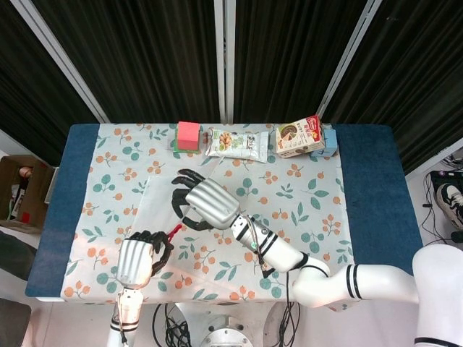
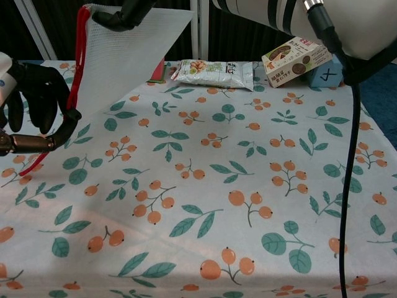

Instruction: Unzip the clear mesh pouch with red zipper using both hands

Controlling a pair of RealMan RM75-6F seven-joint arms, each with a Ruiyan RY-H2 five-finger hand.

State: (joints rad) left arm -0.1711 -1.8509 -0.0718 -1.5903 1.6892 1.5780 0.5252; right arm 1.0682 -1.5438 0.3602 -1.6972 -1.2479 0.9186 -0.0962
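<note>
The clear mesh pouch hangs lifted and tilted over the table's left side, its red zipper running down its left edge. My right hand grips the pouch's upper edge from the right; only its dark fingers show in the chest view. My left hand sits lower, near the table's front edge, and its black fingers pinch the zipper's lower part. In the head view the pouch is a pale sheet beside the right hand, with a short stretch of the red zipper between the hands.
Along the far edge stand a pink block, a snack bag, a printed carton and a blue block. The floral cloth covers the table. A cardboard box sits on the floor to the left.
</note>
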